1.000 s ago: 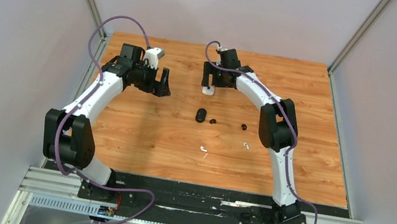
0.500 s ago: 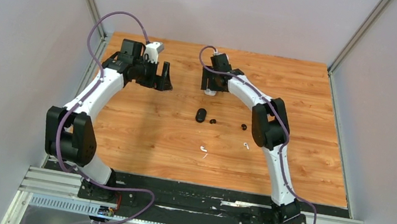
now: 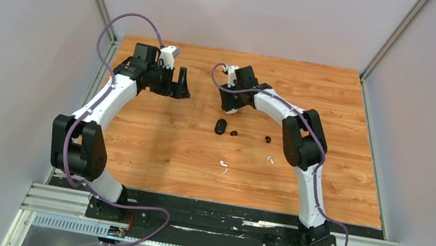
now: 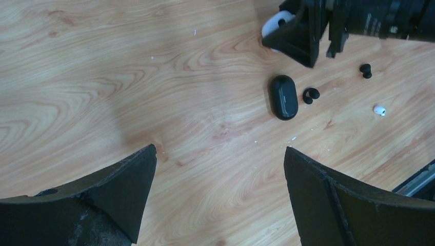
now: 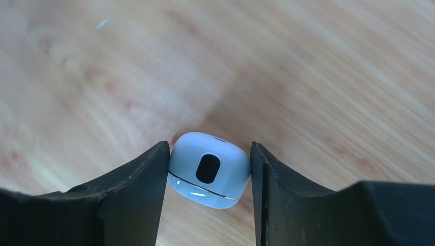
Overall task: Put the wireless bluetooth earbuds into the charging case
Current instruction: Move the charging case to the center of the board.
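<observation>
Seen from above, the left gripper (image 3: 179, 87) hangs over the far left part of the table (image 3: 152, 152); its fingers are spread, with nothing between them. The right gripper (image 3: 230, 103) is low near the far middle; its own body hides what it holds. Just in front of it lies the black case (image 3: 221, 126), shut; the two black earbuds (image 3: 233, 133) (image 3: 267, 139) lie to the right of this case, one just beside it, one more apart. The two white earbuds (image 3: 223, 163) (image 3: 270, 161) lie nearer to the bases, apart from each other; all four earbuds are on the bare wood, none in a case.

In the left wrist view, the fingers (image 4: 113, 200) of the left gripper (image 4: 220, 200) stand wide apart and empty above the wood. Beyond them are the black case (image 4: 283, 97), both black earbuds (image 4: 310, 95) (image 4: 365, 70) and one white earbud (image 4: 379, 110). At the top is the right gripper (image 4: 318, 48); a part of the white case (image 4: 274, 28) shows beside one of its fingers.

In the right wrist view, the white case (image 5: 209, 169) sits between the fingers (image 5: 133, 195) of the right gripper (image 5: 209, 177). Each finger touches one side of it, so the gripper is closed on this case. The lid is shut, with a thin seam around it; if the case rests on the wood or is raised cannot be told.
</observation>
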